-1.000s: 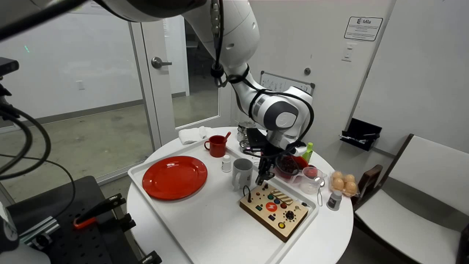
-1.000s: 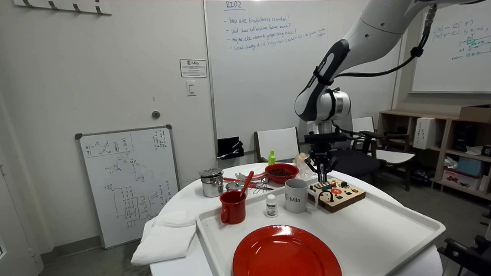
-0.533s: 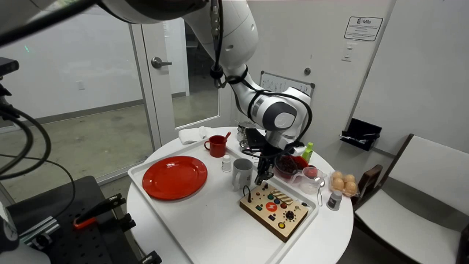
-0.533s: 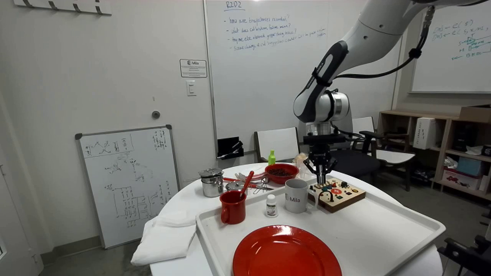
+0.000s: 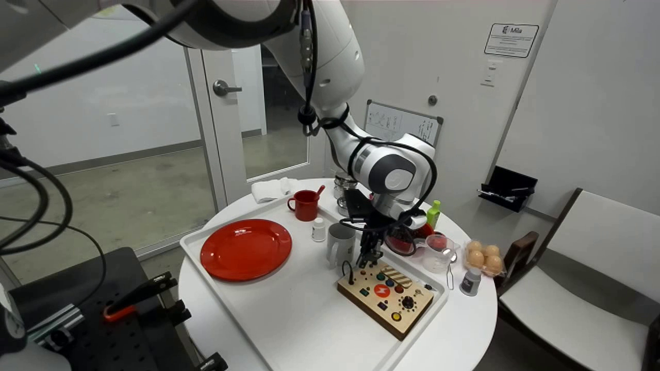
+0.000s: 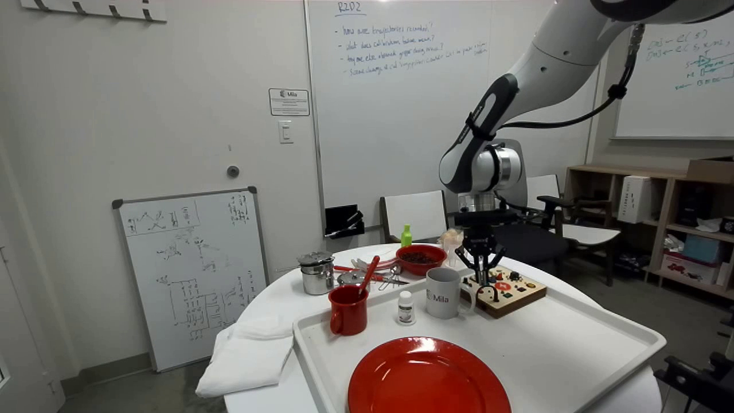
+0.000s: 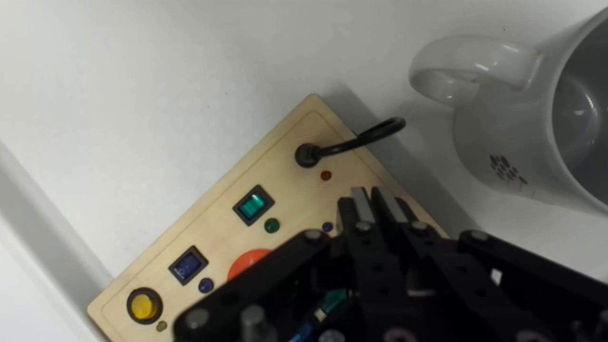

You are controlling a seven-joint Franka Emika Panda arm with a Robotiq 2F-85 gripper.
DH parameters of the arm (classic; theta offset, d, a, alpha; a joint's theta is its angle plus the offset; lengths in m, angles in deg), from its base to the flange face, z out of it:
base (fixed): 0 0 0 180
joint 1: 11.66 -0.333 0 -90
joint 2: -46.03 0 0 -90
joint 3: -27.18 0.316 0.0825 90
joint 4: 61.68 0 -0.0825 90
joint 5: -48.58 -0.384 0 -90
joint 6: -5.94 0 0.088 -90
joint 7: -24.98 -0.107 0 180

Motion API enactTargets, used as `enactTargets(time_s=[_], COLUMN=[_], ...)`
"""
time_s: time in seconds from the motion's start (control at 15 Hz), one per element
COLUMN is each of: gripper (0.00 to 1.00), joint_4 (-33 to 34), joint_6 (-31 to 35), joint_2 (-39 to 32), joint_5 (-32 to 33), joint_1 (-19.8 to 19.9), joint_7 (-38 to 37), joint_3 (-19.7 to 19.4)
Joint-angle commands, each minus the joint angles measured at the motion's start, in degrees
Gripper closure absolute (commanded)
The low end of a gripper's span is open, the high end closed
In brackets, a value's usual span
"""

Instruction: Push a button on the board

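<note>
The board point(image 5: 372, 303) is a pale wooden panel with several coloured buttons, lying on the tray. It also shows in an exterior view point(image 6: 519, 293) and in the wrist view point(image 7: 294, 190). My gripper point(image 7: 370, 191) looks shut, its fingertips close together with nothing seen between them. In both exterior views the fingertips point(image 5: 362, 265) point(image 6: 484, 283) are low over the board's mug-side end; contact cannot be told. A black cable loop point(image 7: 363, 139), a green rocker switch point(image 7: 253, 205), a blue rocker switch point(image 7: 188, 265) and a yellow button point(image 7: 143, 307) show. The gripper partly hides an orange-red disc point(image 7: 247, 263).
A grey mug point(image 5: 340, 238) stands close beside the board and gripper, its handle point(image 7: 475, 61) toward the board's corner. A red plate point(image 5: 246, 250), a white bottle point(image 5: 318, 231) and a red mug point(image 5: 306, 207) stand on the tray point(image 5: 289, 324). A red bowl point(image 6: 421, 261) is behind.
The arm has lowered, and the gripper has come down closer to the board's end. The fingers look unchanged, and the board and mug have not moved.
</note>
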Motion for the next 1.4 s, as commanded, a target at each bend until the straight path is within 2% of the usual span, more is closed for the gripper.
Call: enactTargets(time_s=[0.0,1.33], gripper=[0.9,0.9], joint_4=[3.73,10.4], joint_6=[-1.17,-4.5], joint_2=[-2.55,-7.45], joint_5=[-1.32,-1.38], joint_1=[-0.1,0.57], joint_7=[-0.1,-0.7], joint_3=[-0.42,-0.3])
